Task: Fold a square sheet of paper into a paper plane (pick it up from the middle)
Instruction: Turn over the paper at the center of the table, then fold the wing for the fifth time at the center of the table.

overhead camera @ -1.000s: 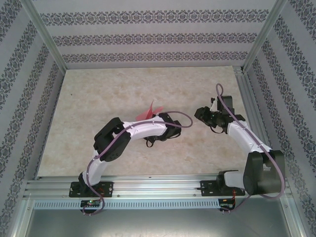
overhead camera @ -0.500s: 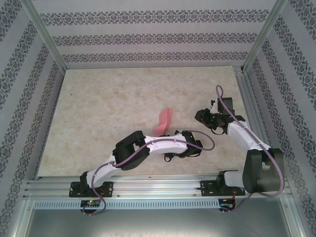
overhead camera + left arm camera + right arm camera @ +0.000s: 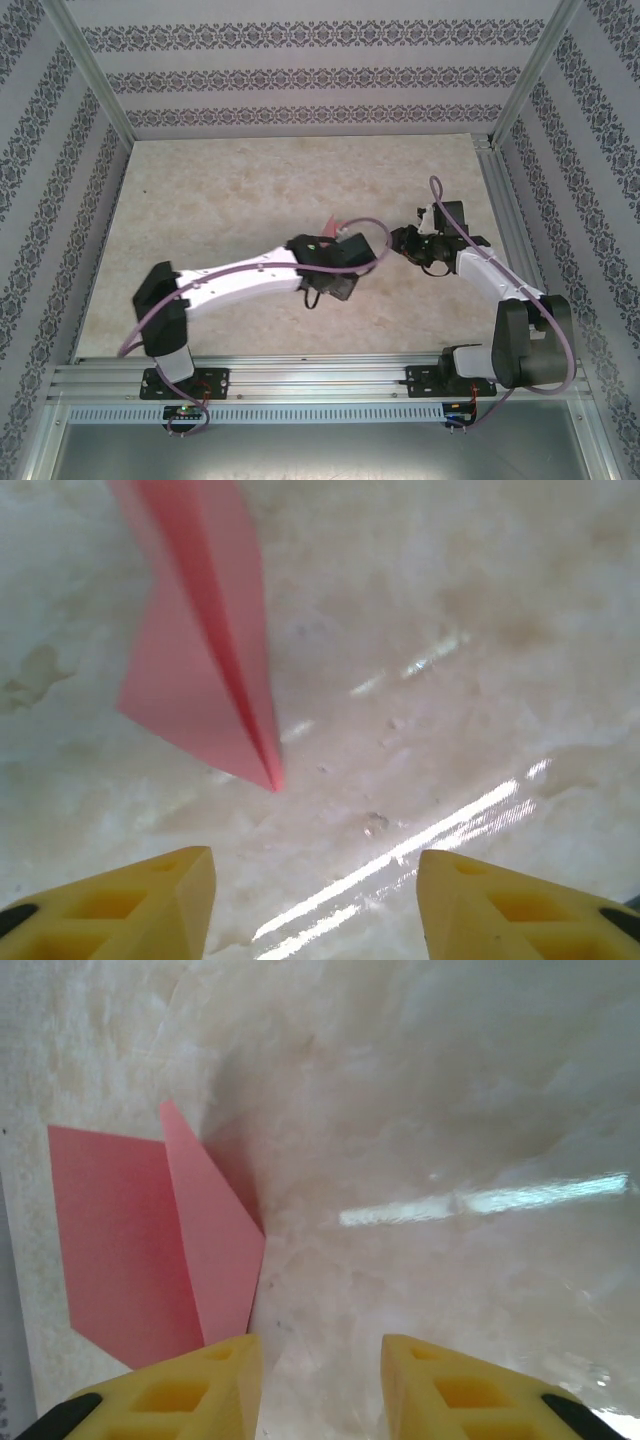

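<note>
The pink-red paper plane (image 3: 205, 650) lies folded on the marble table. Its pointed tip faces my left gripper (image 3: 315, 900), which hovers just short of it, open and empty. In the top view only a pink corner of the paper plane (image 3: 334, 224) peeks out past my left gripper (image 3: 335, 262). The right wrist view has the paper plane (image 3: 140, 1240) at the left with one flap raised. My right gripper (image 3: 320, 1380) is open and empty, its fingertips above and to the right of the paper. In the top view my right gripper (image 3: 405, 243) sits just right of the paper.
The marble tabletop (image 3: 230, 200) stretches bare to the back and left. Patterned walls and metal frame posts (image 3: 95, 75) close in the sides, and an aluminium rail (image 3: 320, 375) runs along the near edge.
My left gripper has opened and let go of the paper plane, which now rests on the table. The left arm has stretched out over it. The right arm has barely shifted.
</note>
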`<act>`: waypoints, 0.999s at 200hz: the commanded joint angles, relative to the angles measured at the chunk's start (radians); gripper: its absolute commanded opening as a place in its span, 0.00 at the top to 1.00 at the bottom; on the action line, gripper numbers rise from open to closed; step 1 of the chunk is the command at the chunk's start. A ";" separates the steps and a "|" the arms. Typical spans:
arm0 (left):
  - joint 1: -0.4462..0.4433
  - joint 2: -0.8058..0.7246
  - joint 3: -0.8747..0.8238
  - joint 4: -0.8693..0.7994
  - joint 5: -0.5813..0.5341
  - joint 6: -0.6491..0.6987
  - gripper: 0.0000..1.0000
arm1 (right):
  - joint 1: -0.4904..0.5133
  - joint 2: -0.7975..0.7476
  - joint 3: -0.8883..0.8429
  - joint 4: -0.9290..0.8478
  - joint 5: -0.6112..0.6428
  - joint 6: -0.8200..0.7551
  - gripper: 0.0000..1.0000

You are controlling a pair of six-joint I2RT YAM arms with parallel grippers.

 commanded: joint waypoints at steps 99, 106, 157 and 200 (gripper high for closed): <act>0.457 -0.019 -0.438 0.540 0.536 -0.215 0.76 | 0.468 0.275 0.312 -0.048 0.211 0.025 0.42; 0.457 -0.010 -0.449 0.573 0.554 -0.225 0.75 | 0.467 0.289 0.318 -0.036 0.205 0.035 0.42; 0.426 0.082 -0.410 0.628 0.619 -0.233 0.76 | 0.460 0.346 0.351 -0.069 0.222 0.034 0.56; 0.376 0.155 -0.344 0.636 0.644 -0.235 0.77 | 0.405 0.283 0.266 -0.074 0.236 0.027 0.65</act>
